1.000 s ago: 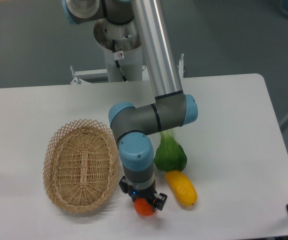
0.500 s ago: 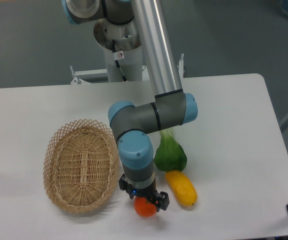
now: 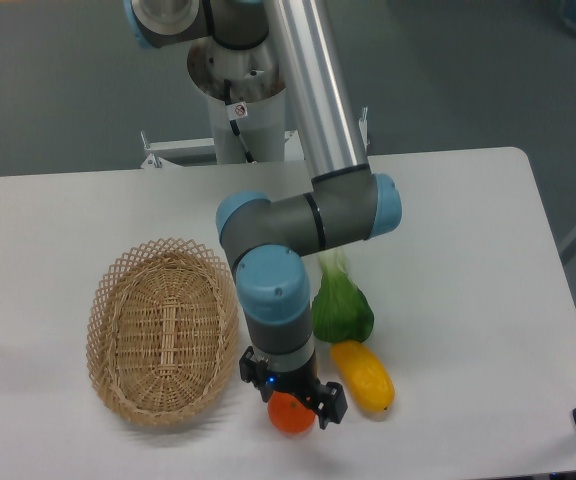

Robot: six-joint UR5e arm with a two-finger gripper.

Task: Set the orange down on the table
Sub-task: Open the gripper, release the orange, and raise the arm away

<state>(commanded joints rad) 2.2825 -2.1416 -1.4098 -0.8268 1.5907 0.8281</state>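
Surface: white table [image 3: 468,260] with rounded corners is seen from above, with grey floor behind it.
Basket: an oval woven wicker basket [image 3: 161,330] lies on the left part of the table; nothing is seen inside it, only its woven bottom.
Orange: the orange [image 3: 290,412] sits near the front edge of the table, just right of the basket's lower rim and just left of the yellow fruit; it rests on the surface and is not held.
Gripper: the gripper [image 3: 293,405] points straight down over the orange; its dark fingers [image 3: 330,403] are spread to either side of the fruit, and they do not press it.
Arm: the blue-capped wrist stands upright above the orange, with the grey forearm and silver tube rising toward the base at the back edge.
Yellow fruit: an elongated yellow fruit [image 3: 364,377] lies on the table, right of the orange and close to the right finger.
Green vegetable: a leafy green vegetable [image 3: 341,308] lies behind the yellow fruit, touching it, partly hidden by the arm.
Change: compared with half a second before, more of the orange is exposed beneath the gripper, and the right finger is seen slightly further right; the basket, yellow fruit and green vegetable are unmoved.
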